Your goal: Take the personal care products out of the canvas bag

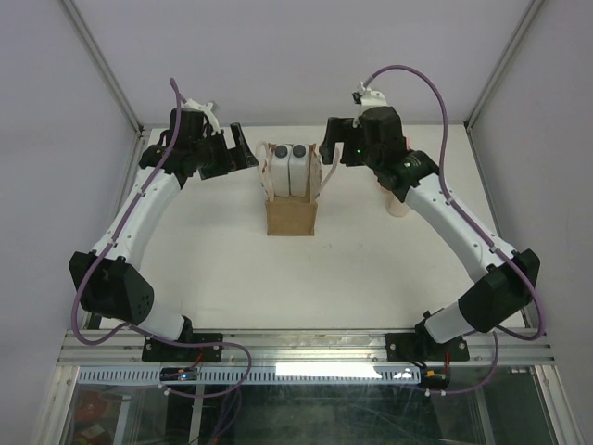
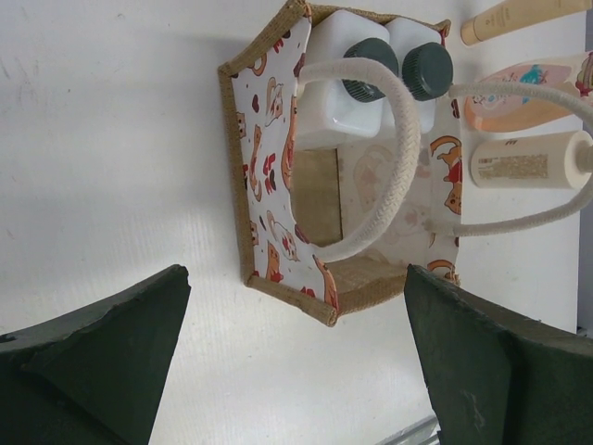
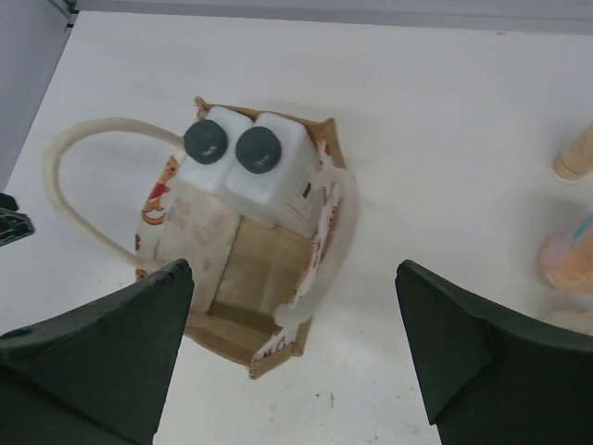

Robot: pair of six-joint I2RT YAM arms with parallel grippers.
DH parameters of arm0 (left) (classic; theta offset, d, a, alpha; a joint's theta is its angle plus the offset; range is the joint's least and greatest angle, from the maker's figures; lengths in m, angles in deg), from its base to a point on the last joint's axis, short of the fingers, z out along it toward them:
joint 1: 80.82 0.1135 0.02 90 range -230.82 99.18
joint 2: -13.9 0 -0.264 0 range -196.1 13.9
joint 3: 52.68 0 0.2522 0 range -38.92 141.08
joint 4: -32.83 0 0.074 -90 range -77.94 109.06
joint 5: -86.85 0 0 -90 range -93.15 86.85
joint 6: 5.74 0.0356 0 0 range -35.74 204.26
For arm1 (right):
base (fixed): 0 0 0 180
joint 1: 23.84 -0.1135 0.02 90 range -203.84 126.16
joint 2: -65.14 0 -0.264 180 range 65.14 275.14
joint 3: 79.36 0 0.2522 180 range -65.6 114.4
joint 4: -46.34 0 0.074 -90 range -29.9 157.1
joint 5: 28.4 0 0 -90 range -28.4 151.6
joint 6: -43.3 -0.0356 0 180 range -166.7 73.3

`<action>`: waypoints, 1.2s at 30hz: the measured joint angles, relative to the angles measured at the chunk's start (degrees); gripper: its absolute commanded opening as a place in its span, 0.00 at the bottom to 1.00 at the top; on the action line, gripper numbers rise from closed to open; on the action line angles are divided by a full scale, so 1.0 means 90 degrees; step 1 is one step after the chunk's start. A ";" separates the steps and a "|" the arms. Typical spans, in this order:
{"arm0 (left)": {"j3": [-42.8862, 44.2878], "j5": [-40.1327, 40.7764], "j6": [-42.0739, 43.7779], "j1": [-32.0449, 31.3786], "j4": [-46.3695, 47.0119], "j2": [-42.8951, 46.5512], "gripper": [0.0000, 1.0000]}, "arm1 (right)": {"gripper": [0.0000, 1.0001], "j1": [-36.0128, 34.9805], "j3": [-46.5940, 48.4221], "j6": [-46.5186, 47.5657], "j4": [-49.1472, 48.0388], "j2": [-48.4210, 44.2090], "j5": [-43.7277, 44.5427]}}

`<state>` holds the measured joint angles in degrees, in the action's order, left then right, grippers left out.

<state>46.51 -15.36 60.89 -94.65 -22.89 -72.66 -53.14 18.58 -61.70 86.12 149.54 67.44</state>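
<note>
— Now, bag first?
— Small boxy canvas bag [image 1: 291, 215], upright toward the far middle of the white table [image 1: 232, 278], mouth up. Coarse brown weave on the front face and along the edges; white cloth panels printed with red and orange marks. Thick pale rope handles [image 3: 65, 158], twisted, one arched out over the table.
— And inside?
— Two white bottles [image 3: 278, 185], squarish, smooth plastic, side by side and touching, packed against the far end. Matt dark round caps [image 3: 258, 149], facing up. Bare brown weave on the floor of the near half.
— Anything already out?
— Yes, on the table to the bag's right, near it: tan tube [image 2: 519, 17], slim; orange-pink bottle [image 2: 523, 88], glossy; cream bottle [image 2: 523, 159], cylindrical, with a printed label. Close together, one after another.
— Tools?
— Off the bag's left side, left tool [image 2: 296, 278]; off its right, right tool [image 3: 293, 267]; both raised above the table. Dark wedge-shaped fingers [image 2: 102, 352] spread wide apart on each, gripping nothing.
</note>
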 measured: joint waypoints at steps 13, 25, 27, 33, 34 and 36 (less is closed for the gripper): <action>-0.0318 0.0029 0.0027 0.0000 -0.0010 0.0304 0.99 | 0.64 -0.0758 0.1491 0.0070 0.0197 0.2001 -0.0306; -0.0323 0.0214 0.0233 0.0000 -0.0053 0.0665 0.99 | 0.57 -0.0797 0.2183 -0.0061 0.0687 0.3045 0.0005; -0.0323 0.0243 0.0274 0.0000 -0.0073 0.0665 0.99 | 0.57 -0.0823 0.2280 -0.0061 0.0692 0.3152 0.0146; -0.0321 0.0355 0.0374 0.0000 -0.0182 0.0665 0.99 | 0.59 -0.0928 0.2586 -0.0061 0.0770 0.3509 0.0452; -0.0321 0.0357 0.0379 0.0000 -0.0199 0.0665 0.99 | 0.60 -0.0937 0.2645 -0.0061 0.0767 0.3580 0.0493; -0.0321 0.0362 0.0386 0.0000 -0.0211 0.0665 0.99 | 0.61 -0.0954 0.2756 -0.0061 0.0782 0.3718 0.0607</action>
<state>43.62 -12.10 64.36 -94.65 -24.79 -66.67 -61.73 43.39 -62.25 93.15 183.01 72.91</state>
